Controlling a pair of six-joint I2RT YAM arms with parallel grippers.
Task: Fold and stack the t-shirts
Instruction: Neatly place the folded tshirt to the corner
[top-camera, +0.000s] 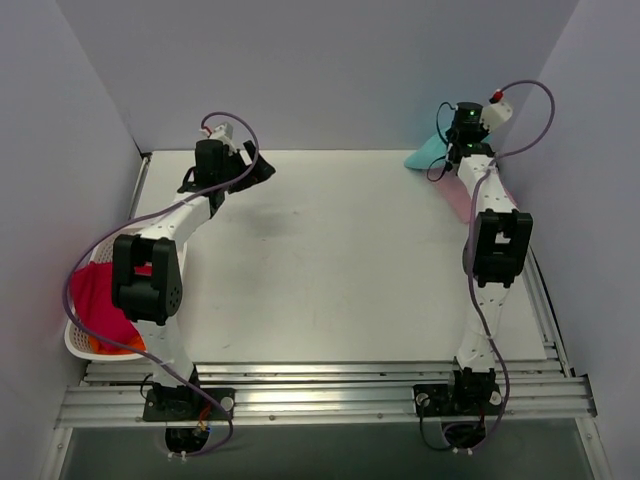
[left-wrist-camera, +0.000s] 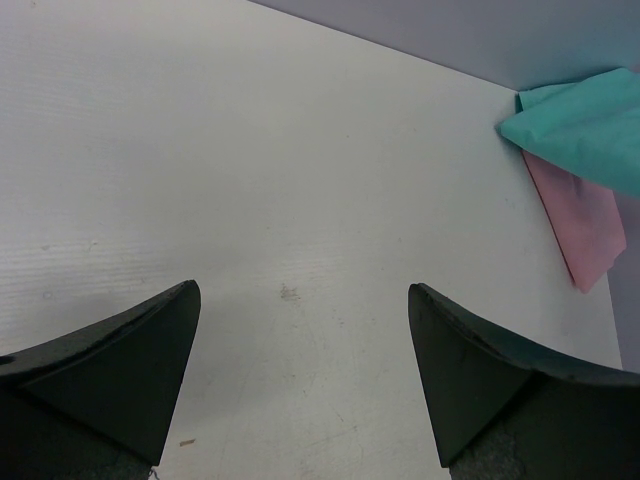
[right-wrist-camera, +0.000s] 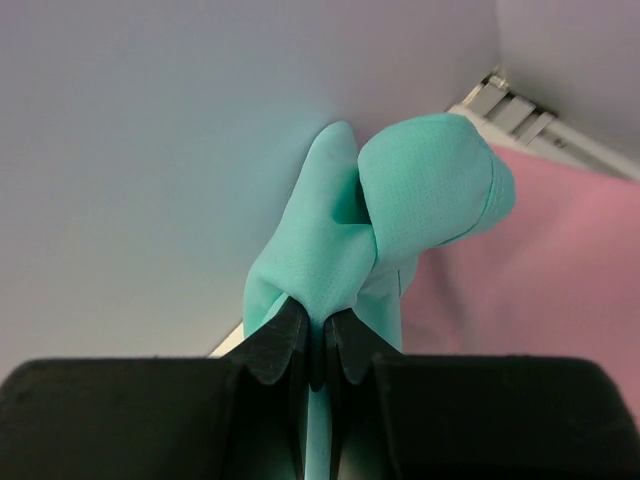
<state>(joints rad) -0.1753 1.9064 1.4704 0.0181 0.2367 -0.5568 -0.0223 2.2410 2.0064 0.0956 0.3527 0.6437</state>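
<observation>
My right gripper (right-wrist-camera: 320, 325) is shut on a bunched fold of the teal-green t-shirt (right-wrist-camera: 380, 220) and holds it up at the table's far right corner, against the back wall. In the top view the teal shirt (top-camera: 428, 152) hangs beside the right gripper (top-camera: 462, 135). The pale pink t-shirt (right-wrist-camera: 540, 270) lies flat under it; it also shows in the left wrist view (left-wrist-camera: 585, 225), below the teal shirt (left-wrist-camera: 585, 125). My left gripper (left-wrist-camera: 300, 375) is open and empty above bare table at the far left (top-camera: 250, 165).
A white lattice basket (top-camera: 78, 345) holding red and orange cloth (top-camera: 100, 300) sits at the table's left edge beside the left arm. Grey walls close the back and both sides. Aluminium rails (top-camera: 330, 390) run along the near edge.
</observation>
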